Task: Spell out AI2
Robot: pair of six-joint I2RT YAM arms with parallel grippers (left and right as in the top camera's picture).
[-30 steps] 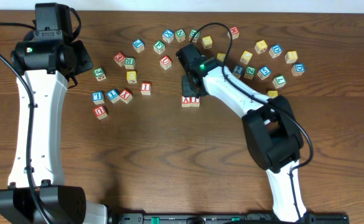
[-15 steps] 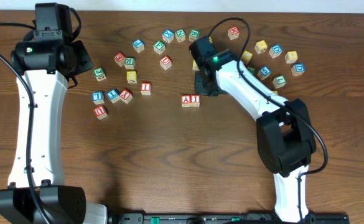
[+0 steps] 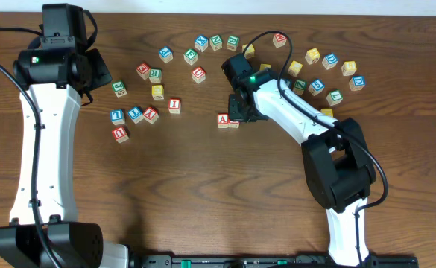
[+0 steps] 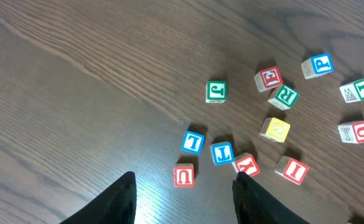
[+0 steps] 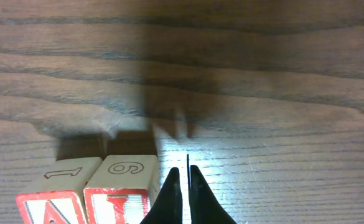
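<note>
Just left of the right gripper [image 5: 185, 177]: I block [image 5: 122, 183], with A block [image 5: 60, 183] flush on its far side. The row runs left-right. Right fingers are pressed together, holding nothing, and sit in the slot the 2 needs. Can't read the 2 for sure. Best guess is the blue-framed block [image 3: 317, 86], off to this gripper's right, so the right arm is far nearer. Left gripper [image 4: 183, 199] is part open and empty.

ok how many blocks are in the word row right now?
2: the A block on the left and the I block touching its right side. Overhead, the right hand partly covers the I block.
</note>
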